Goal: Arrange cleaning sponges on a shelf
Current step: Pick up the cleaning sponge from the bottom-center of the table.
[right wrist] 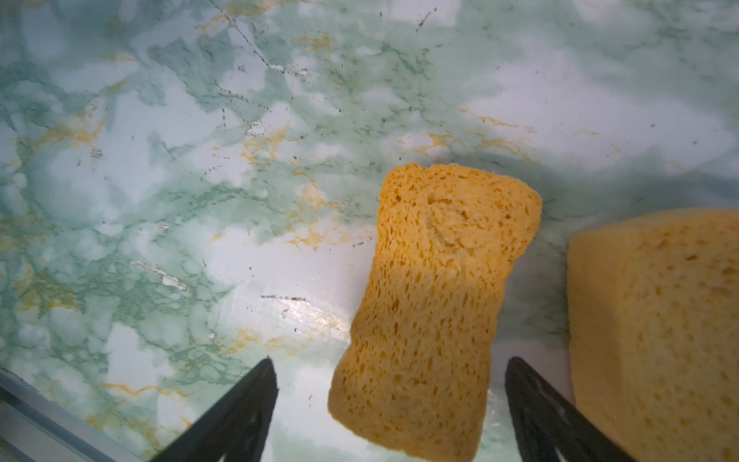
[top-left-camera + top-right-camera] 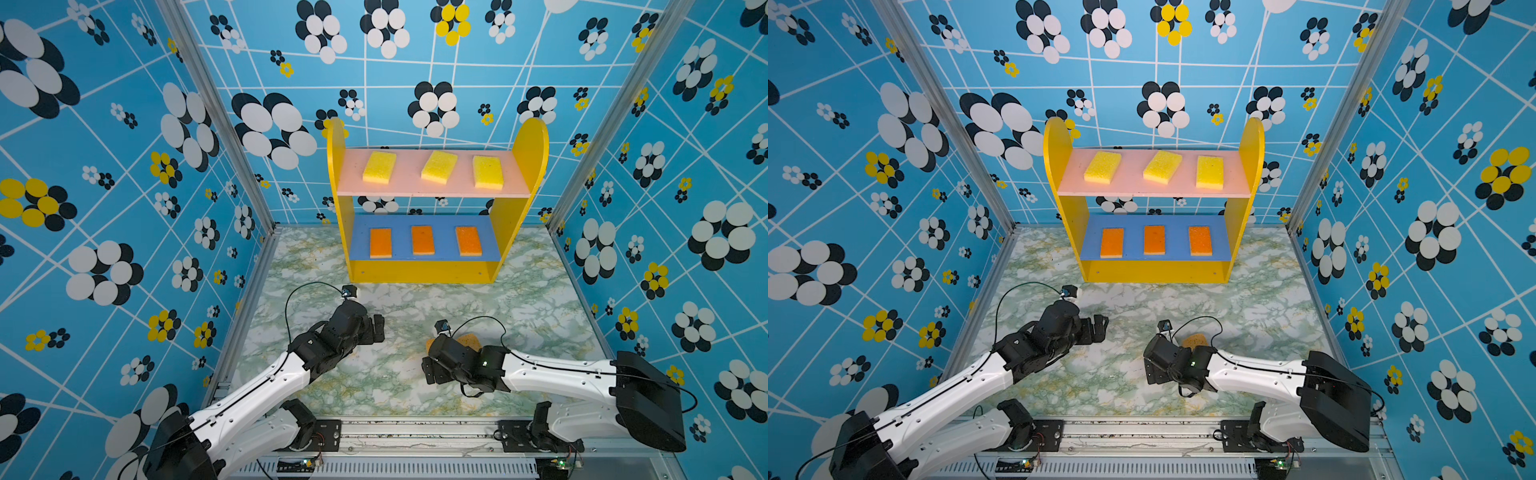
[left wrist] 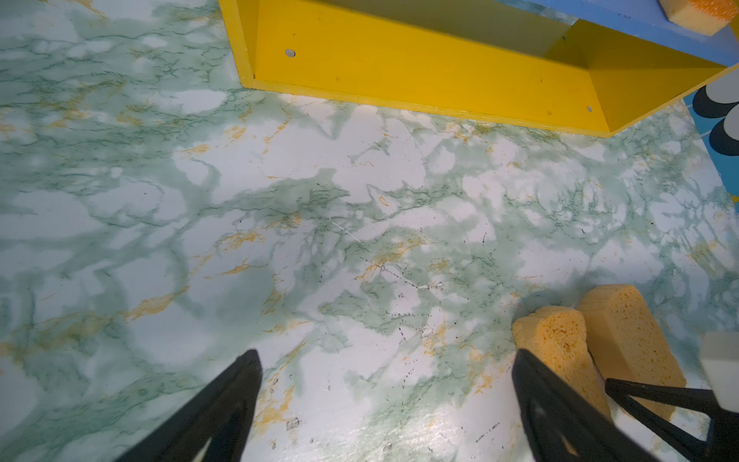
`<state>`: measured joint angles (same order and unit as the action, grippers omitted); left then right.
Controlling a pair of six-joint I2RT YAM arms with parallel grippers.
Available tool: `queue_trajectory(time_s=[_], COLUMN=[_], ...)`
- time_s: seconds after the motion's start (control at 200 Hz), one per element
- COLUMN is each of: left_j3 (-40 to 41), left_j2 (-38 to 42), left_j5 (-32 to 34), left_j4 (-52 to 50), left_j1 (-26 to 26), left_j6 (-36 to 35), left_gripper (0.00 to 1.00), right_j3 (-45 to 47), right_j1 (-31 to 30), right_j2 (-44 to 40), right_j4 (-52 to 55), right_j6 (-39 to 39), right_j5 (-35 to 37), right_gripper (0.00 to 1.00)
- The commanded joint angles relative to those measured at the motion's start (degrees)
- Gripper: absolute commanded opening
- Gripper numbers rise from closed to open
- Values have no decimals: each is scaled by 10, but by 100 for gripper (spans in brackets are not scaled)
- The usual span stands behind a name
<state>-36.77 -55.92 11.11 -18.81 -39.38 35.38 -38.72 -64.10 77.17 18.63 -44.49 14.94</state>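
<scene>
No readable text, label, brand or number appears anywhere.

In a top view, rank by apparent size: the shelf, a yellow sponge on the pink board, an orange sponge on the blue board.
1. shelf, by far the largest.
2. yellow sponge.
3. orange sponge.
The two sponges look close in size, and the yellow one sits nearer the camera, so their order is unsure.
</scene>
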Motion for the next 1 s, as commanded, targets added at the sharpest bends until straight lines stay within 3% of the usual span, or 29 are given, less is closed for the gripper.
queue_trajectory(time_s=[0.0,0.275,0.5,0.585,0.815,0.995], left_j3=[10,13,11,12,2,-6], left_j2=[6,3,1,1,-5,-18], left_j5=[2,1,-1,-1,-7,-7], left_j4=[7,4,-1,-2,-8,-5], left_j1=[5,12,21,24,31,34], left_j6=[-2,-4,-4,-6,-9,-9], left_gripper=[99,99,99,99,99,99], right_j3=[-5,-11,-23,-23,0,-48], right_j1=[-3,-3,-2,3,79,133], right_j2=[17,55,72,73,56,73], right_j4=[8,8,3,-2,-100,-113], right_j6=[-15,-21,-3,1,40,106], right_j5=[15,19,24,28,-19,-41], right_gripper=[88,81,60,57,54,53])
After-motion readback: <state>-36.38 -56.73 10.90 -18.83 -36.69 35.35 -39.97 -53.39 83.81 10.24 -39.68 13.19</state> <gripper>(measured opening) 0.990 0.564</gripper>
